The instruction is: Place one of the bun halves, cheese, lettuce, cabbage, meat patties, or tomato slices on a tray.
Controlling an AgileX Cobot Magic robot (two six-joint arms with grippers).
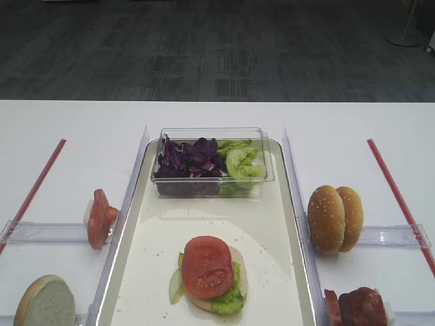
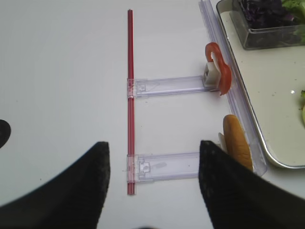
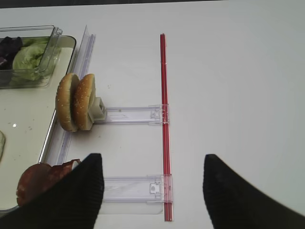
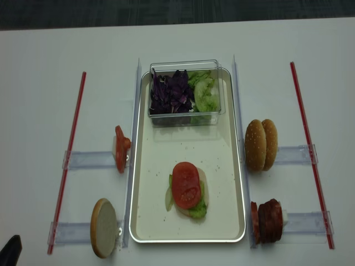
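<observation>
I see a round red tomato slice [image 1: 207, 266] lying on crinkly green lettuce [image 1: 230, 299] and a pale bun half, on the long cream-white tray [image 1: 275, 234], far right of my left gripper [image 2: 152, 179]. Its jaws are spread, empty, over a red rod and clear plastic track on the white table [image 2: 62, 86]. My right gripper [image 3: 151, 188] is spread too, empty; dark reddish meat patties [image 3: 40, 181] sit just left of it.
</observation>
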